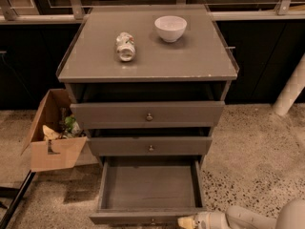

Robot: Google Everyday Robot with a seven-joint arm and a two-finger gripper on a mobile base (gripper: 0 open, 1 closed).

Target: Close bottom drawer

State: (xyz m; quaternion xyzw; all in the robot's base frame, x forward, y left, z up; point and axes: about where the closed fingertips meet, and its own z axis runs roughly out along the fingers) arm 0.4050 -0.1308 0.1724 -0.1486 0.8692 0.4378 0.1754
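The bottom drawer [150, 187] stood pulled far out from the cabinet [147, 70], level, with its plain grey tray open to view. Its slim grey-brown front lay at the picture's lower edge. The gripper [187, 222] was low at the front's right end.

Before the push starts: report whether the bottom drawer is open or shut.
Open: bottom drawer pulled far out, empty tray showing; end effector at its front edge.

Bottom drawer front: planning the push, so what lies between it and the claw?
Nothing, camera view shows: the pale claw sits at the open grey wooden bottom drawer's front, right end.
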